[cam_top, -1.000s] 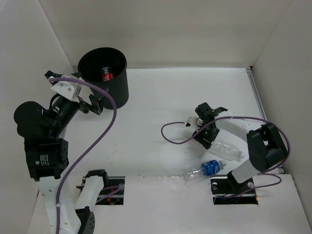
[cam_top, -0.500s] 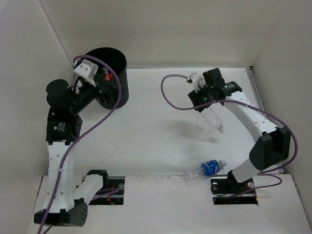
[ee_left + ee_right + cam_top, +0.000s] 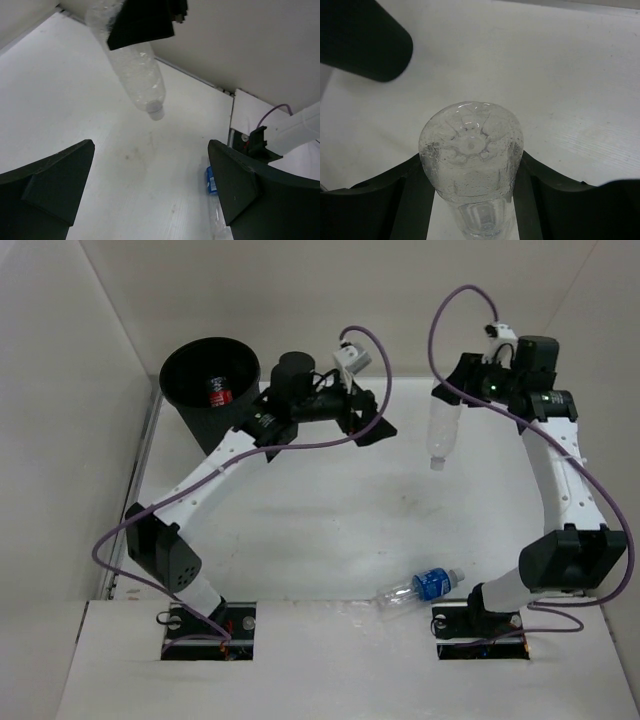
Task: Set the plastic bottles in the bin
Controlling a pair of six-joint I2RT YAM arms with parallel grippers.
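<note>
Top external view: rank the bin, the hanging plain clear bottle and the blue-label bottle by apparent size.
1. bin, clearly largest.
2-3. blue-label bottle and plain clear bottle: similar in size. The clear one hangs raised and foreshortened, so they are not ranked.

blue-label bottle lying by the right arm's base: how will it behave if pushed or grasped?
The blue-label bottle lies on its side and is round-bodied, so a nudge would probably roll it. It looks empty and thin-walled: likely light, and it may dent under a hard pinch.
</note>
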